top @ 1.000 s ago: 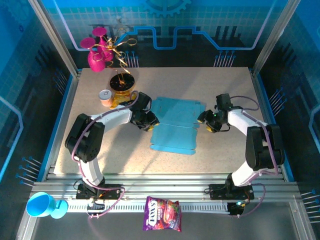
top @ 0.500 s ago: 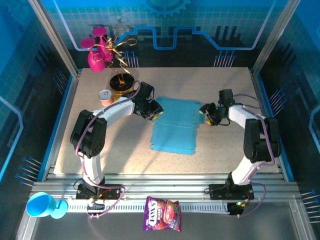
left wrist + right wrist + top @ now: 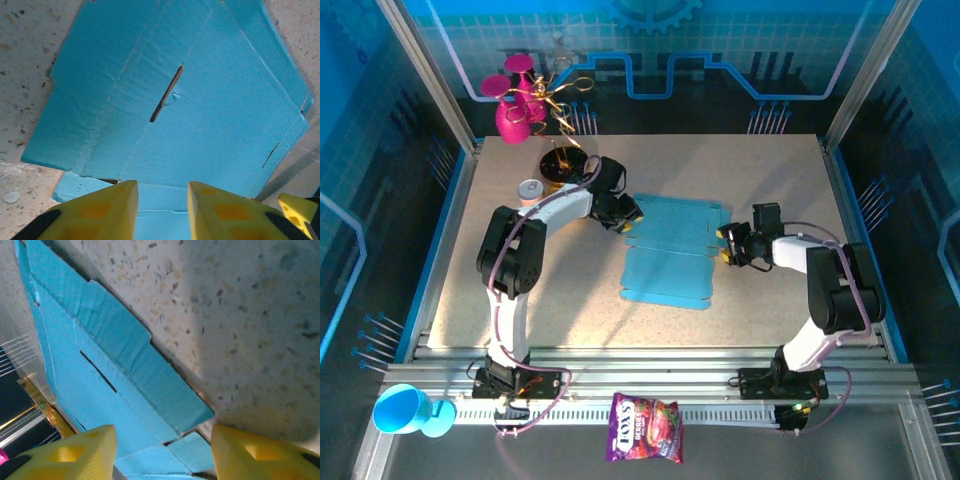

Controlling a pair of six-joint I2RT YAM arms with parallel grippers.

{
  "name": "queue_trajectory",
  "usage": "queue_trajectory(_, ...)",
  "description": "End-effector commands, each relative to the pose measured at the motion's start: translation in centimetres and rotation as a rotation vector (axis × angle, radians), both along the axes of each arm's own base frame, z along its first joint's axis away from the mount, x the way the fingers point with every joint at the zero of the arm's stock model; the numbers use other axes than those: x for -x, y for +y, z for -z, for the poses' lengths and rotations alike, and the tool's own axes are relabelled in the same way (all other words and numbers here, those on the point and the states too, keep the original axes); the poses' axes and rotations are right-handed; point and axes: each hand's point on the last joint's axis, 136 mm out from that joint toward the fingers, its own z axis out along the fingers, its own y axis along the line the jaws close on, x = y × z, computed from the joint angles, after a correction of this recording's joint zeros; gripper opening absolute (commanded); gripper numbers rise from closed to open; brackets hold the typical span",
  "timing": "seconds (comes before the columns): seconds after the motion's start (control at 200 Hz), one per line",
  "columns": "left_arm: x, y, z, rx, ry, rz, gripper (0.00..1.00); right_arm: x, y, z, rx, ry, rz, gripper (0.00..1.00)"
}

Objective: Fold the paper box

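We are looking at one box (image 3: 668,255), lying flat and unfolded in the middle of the table (image 3: 760,170), between the two grippers. The left gripper (image 3: 626,214) is hanging low at its far left corner. In the left wrist view its fingers (image 3: 112,205) are standing a little apart with blue card showing through the gap, so we are reading it as released and gripping nothing. The right gripper (image 3: 727,243) is sitting at the box's right edge, jaws spread wide to either side of a small corner flap (image 3: 187,452), also holding nothing. We are judging the card to be thin, light and springy. It is likely to skate on the smooth table when pushed, bend readily along its creases, and dent or tear near its slots (image 3: 166,94) if pinched hard. We are counting two such slots in the left wrist view. The best hold looks to be a flap's free edge close to its crease, with the other gripper pressing down on the neighbouring panel to stop it sliding. Off the work area we are counting one snack bag (image 3: 643,428) and one cup (image 3: 405,410).
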Motion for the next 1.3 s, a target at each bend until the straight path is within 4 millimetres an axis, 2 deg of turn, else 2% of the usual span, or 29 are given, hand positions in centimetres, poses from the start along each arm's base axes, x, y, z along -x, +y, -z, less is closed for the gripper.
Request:
queue_trajectory(0.0, 0.4, -0.1, 0.5, 0.003, 0.033, 0.034, 0.32, -1.5, 0.2, 0.2, -0.035, -0.022, 0.041, 0.51)
queue_trajectory(0.125, 0.6, 0.1, 0.8, 0.003, 0.041, 0.035, 0.32, -1.8, 0.1, 0.3, -0.035, -0.024, 0.054, 0.46)
queue_trajectory(0.28, 0.6, 0.1, 0.4, 0.004, 0.033, 0.042, 0.32, -2.7, -0.3, 0.3, -0.035, -0.069, 0.088, 0.34)
queue_trajectory(0.535, 0.5, 0.1, -1.1, 0.012, 0.005, 0.049, 0.32, -4.8, -1.3, -0.5, -0.05, -0.176, 0.16, 0.22)
queue_trajectory(0.846, 1.2, 0.3, -2.7, 0.015, -0.017, 0.051, 0.32, -6.3, -1.8, -0.8, -0.049, -0.235, 0.191, 0.03)
queue_trajectory(0.911, 1.3, 0.5, -3.1, 0.012, -0.022, 0.048, 0.33, -6.2, -1.7, -1.1, -0.058, -0.228, 0.192, 0.05)
queue_trajectory(0.996, 1.2, 0.7, -3.7, 0.004, -0.03, 0.042, 0.35, -5.3, -1.7, -1.7, -0.025, -0.197, 0.179, 0.16)
queue_trajectory(1.126, 0.5, 1.6, -2.9, -0.02, 0.002, 0.018, 0.34, -4.5, -1.7, -2.3, 0.046, -0.161, 0.103, 0.27)
queue_trajectory(1.236, -0.8, 2.6, -2.3, -0.037, 0.004, -0.012, 0.33, -4.9, -2.5, -2.4, 0.112, -0.134, 0.009, 0.37)
queue_trajectory(1.251, -0.9, 2.7, -2.1, -0.038, 0.008, -0.014, 0.33, -5.5, -2.5, -3.0, 0.118, -0.147, -0.006, 0.39)
queue_trajectory(1.296, -1.3, 2.6, -1.7, -0.04, 0.017, -0.01, 0.32, -5.7, -2.5, -2.9, 0.141, -0.116, -0.067, 0.42)
